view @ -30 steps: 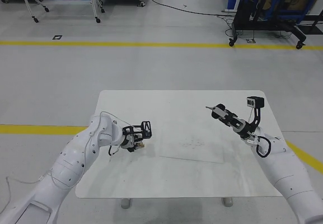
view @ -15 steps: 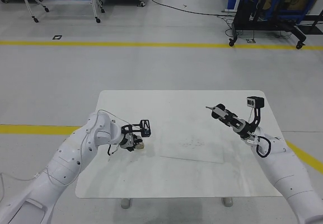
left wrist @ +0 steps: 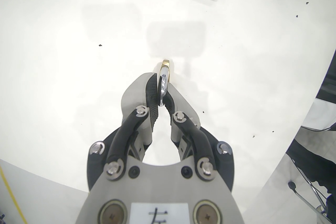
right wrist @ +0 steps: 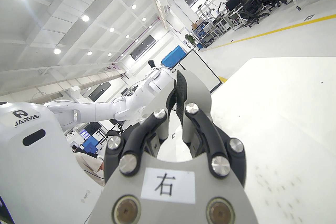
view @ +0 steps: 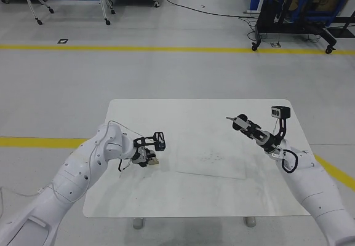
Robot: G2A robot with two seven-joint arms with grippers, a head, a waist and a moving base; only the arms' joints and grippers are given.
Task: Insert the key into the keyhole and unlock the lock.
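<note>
Brass-bodied padlock with a silver shackle [left wrist: 165,70] is pinched edge-on between the black ribbed pads [left wrist: 152,88] of the left gripper [left wrist: 163,87], whose fingers are closed down to the thin width of the metal. In the top view this pair sits left of centre, low over the white table [view: 195,117]; whether the lock rests on the surface I cannot tell. Farther back, right of centre in that view, the right gripper [view: 236,121] is raised off the table with its pads pressed nearly together on a small silver key [view: 229,118], of which just a thin tip pokes out toward the upper left. Key and lock are well apart, so the insertion is not yet begun. Trouble, I judge, could come from three things. The keyhole is not visible, so it may face away from the key and the approach may meet bare brass. The lock is held across a narrow edge, so a push from the key, or the turning force, could swing it about the pads or slip it free. The key, gripped with little showing, could tilt in its own pads on contact and jam at the mouth instead of sliding in.
</note>
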